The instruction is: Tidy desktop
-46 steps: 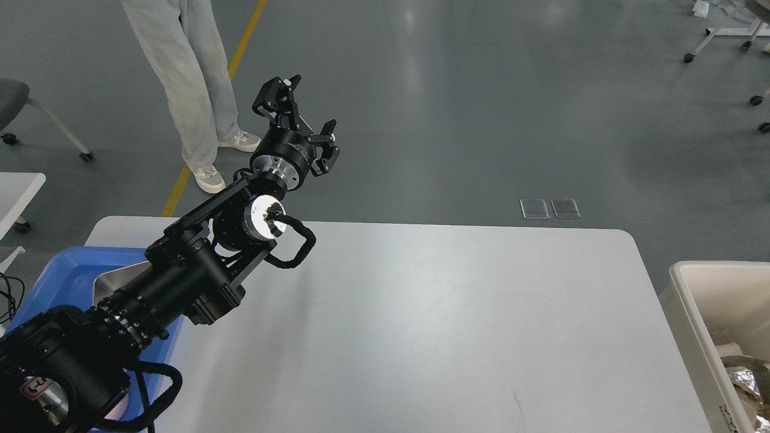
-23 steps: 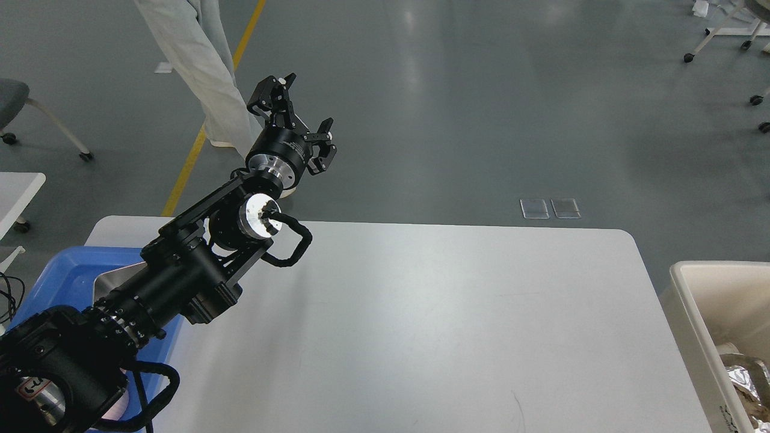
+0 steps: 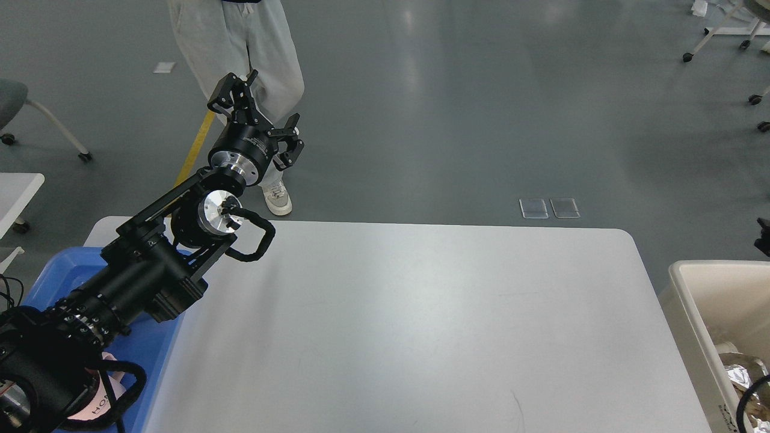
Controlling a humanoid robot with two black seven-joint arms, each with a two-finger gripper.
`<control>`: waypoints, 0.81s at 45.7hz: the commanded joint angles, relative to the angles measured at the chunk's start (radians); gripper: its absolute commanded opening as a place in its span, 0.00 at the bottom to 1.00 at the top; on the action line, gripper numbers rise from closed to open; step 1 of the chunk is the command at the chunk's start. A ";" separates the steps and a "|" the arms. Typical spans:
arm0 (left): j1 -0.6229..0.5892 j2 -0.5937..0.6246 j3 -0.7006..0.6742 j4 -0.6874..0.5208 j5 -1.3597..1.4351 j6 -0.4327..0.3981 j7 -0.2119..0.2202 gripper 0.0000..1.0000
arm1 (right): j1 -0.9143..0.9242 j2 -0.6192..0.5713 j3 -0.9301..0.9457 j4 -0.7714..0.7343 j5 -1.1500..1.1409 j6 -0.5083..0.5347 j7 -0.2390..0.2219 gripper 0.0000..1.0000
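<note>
Since the prior frames my L arm has swung toward 9 o'clock: the left gripper [image 3: 255, 117] now sits further left and slightly higher, raised above the floor beyond the far-left corner of the desktop [image 3: 421, 325]. The person [image 3: 240, 54] has also stepped across and now stands directly behind the gripper at 12 o'clock of it; one white shoe [image 3: 277, 198] is just beyond the desktop's far edge.

Tool state: fingers [image 3: 222, 96] spread wide apart, nothing between them. No contact w/ any object.

Task item: desktop spans the centre and lower part of the view, white-grey, rounded corners. My L arm crosses its far-left corner area from 7 o'clock.

Adjacent items:
- Blue tray [image 3: 60, 276] at 8 o'clock, touching or just beside the desktop's left edge; mostly hidden by the arm.
- Beige bin [image 3: 692, 300] at 4 o'clock, just off the desktop's right edge; crumpled foil [image 3: 746, 376] inside.
- Small white side table [image 3: 18, 186] at 9 o'clock, apart from the desktop.
- Yellow floor line [image 3: 195, 147] runs behind the arm.
- Two clear floor plates [image 3: 548, 208] at 1 o'clock, beyond the far edge.

R side: a dark part shows at the right border approx. 3 o'clock; cannot tell if it is my gripper, so its state is unknown.
</note>
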 commanded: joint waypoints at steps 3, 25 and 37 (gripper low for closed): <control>0.025 0.018 -0.002 0.008 -0.030 -0.052 -0.002 0.97 | 0.005 0.003 0.169 0.047 0.001 0.138 -0.003 1.00; 0.053 0.045 -0.022 0.010 -0.030 -0.078 -0.005 0.97 | -0.055 -0.001 0.236 0.332 0.064 0.382 0.002 1.00; 0.064 0.062 -0.022 0.010 -0.032 -0.078 -0.005 0.97 | -0.018 0.121 0.333 0.432 0.061 0.275 0.012 1.00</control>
